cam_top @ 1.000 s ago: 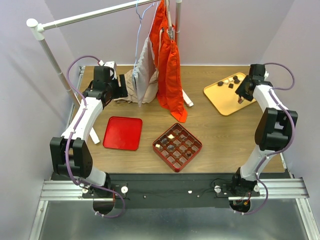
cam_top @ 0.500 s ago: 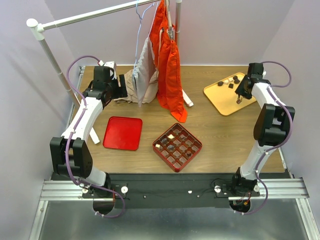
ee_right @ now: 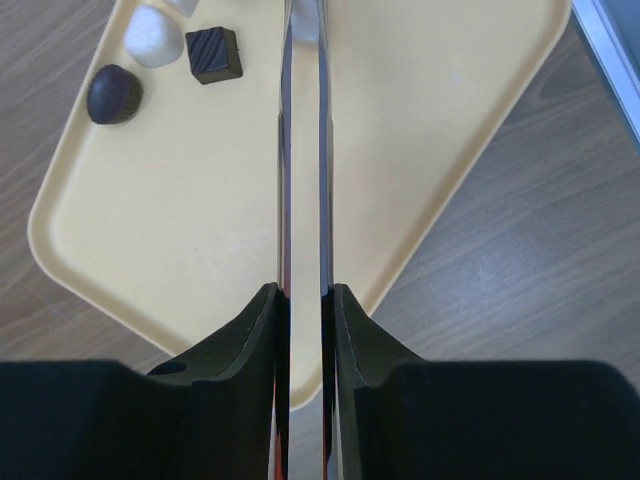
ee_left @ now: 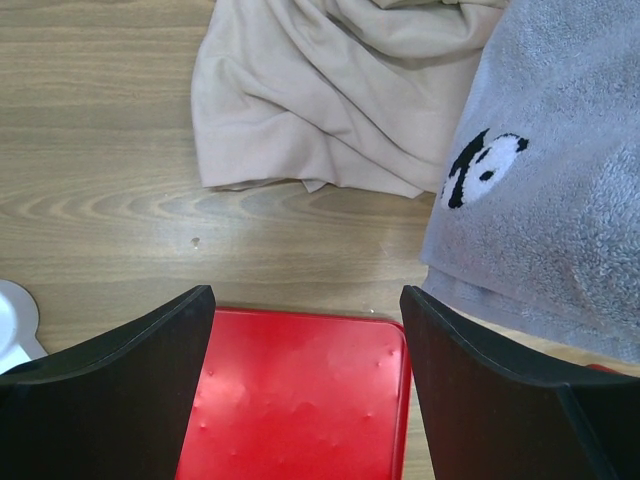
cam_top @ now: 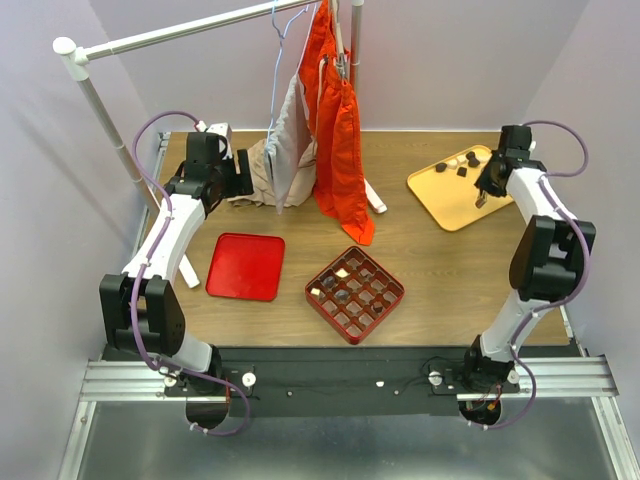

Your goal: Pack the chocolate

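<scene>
- Starting at the right end effector: fingers drawn in to a thin slit, pointing down over the tray. Cannot tell whether pinching a piece or only air, with the tips lost at the frame edge.
- Placed there, presumably, to reach the loose chocolate: a dark dome, a ribbed dark square and a white lump. All bunched toward one end of the tray, near the fingers but apart from them.
- Small pieces, far smaller than the fingers, so probably a fine, centred pinch for each.
- Further out, more chocolate sitting in cells of the box at mid-surface: two pale, some dark.
- Tray and box well apart, so a carry across the surface for every piece.
- Over to the left end effector: spread wide, holding nothing, hanging near the lid. Likely parked there to close the box once full.
- Beyond it, a beige cloth and a grey towel, no part of the packing.
</scene>
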Controlling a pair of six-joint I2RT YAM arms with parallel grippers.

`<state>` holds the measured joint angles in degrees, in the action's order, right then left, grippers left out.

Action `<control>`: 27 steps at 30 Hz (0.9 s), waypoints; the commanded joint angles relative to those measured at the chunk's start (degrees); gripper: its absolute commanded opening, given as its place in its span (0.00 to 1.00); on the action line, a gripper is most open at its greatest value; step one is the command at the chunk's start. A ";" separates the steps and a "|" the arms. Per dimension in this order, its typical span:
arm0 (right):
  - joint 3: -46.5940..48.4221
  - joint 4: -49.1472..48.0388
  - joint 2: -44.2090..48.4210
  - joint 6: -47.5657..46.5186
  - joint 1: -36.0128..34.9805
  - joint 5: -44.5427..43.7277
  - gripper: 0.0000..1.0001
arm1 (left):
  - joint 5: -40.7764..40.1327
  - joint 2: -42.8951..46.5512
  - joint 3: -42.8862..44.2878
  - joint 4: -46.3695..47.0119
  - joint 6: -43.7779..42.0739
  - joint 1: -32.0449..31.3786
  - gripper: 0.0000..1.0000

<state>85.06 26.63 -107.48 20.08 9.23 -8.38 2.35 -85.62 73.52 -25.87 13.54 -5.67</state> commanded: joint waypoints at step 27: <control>-22.66 26.97 45.78 0.31 -15.11 26.12 0.04 | -1.91 0.28 2.77 -0.77 0.26 0.40 0.84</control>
<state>60.95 44.10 -65.21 22.09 -0.99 12.60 1.87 -85.62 74.30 -26.28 13.56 -5.63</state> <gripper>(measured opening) 0.325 0.847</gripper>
